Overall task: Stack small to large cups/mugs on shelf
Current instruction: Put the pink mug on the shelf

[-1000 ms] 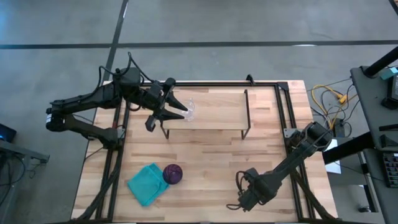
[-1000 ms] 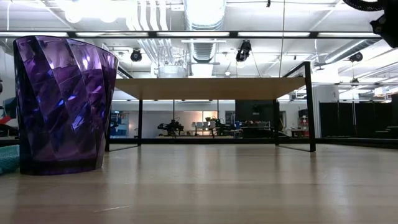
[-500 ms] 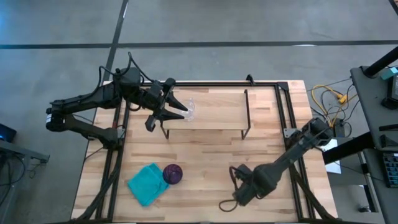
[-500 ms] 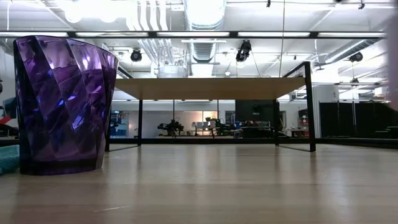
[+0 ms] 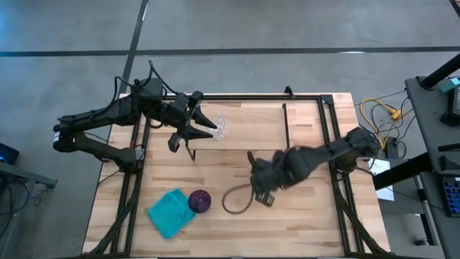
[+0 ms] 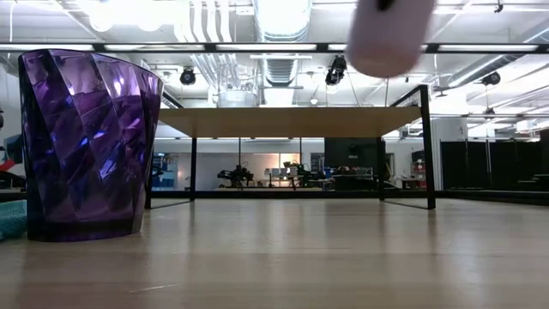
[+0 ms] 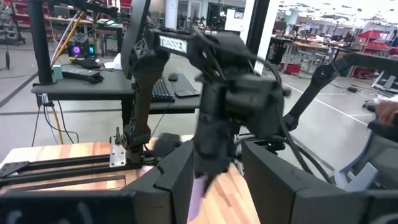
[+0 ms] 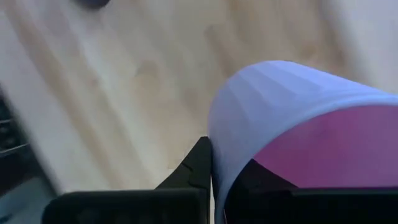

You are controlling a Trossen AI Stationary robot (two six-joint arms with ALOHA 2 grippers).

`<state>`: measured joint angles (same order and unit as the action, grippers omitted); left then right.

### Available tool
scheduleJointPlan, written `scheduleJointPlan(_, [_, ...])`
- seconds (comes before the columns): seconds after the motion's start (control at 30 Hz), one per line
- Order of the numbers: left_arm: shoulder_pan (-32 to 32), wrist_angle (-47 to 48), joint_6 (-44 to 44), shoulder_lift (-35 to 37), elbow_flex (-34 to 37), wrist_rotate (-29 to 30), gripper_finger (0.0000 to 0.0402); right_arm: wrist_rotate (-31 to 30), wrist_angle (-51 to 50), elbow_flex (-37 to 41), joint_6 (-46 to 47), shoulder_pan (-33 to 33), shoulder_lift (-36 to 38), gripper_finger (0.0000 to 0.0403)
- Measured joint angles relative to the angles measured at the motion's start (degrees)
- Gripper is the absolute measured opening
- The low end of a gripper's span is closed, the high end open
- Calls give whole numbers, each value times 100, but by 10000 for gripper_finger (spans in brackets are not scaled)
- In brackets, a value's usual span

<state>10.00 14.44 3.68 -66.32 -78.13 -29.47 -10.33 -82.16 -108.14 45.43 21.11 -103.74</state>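
Note:
My right gripper (image 5: 259, 185) hangs over the middle of the table, in front of the shelf (image 5: 244, 122), shut on the light pink mug (image 8: 280, 106). The mug shows blurred at the top of the low view (image 6: 390, 34). My left gripper (image 5: 207, 129) is open at the shelf's left end, its fingertips right beside the clear glass (image 5: 220, 128), which stands on the shelf board. I cannot tell whether they touch it. The dark purple cup (image 5: 200, 201) stands upright on the tabletop at the near left and also shows in the low view (image 6: 86, 142). My right gripper pinches the pink mug's wall at its rim (image 8: 217, 143), one finger (image 8: 198, 163) outside and the other inside the mug. The mug is lifted clear of the table.
A teal cloth (image 5: 169, 213) lies beside the purple cup at the near left. A cable loop (image 5: 236, 201) hangs from my right arm over the table's middle. The shelf's black wire legs (image 5: 286, 126) stand on the far half of the table.
My right arm has swung fast from the table's near right corner toward the middle and the far edge, carrying the pink mug clear of the table. The mug has come into the top of the low view.

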Motion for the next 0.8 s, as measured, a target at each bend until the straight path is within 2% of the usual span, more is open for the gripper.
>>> scheduleJointPlan(0.1, [0,6,-4,0,0,0,123,-316,-281,-380,-786,-341,0,9])
scheduleJointPlan(0.2, [1,8,-9,0,2,0,123,-336,-350,-597,-1511,-708,4,9])
scheduleJointPlan(0.53, [3,7,-11,0,125,2,123,-320,-112,-623,-3163,-1685,-2,9])
scheduleJointPlan(0.63, [4,10,7,0,191,2,123,-244,171,-609,-3567,-1878,-4,9])
scheduleJointPlan(0.8, [4,-34,7,0,201,4,123,315,673,-598,-4040,-2165,-7,9])
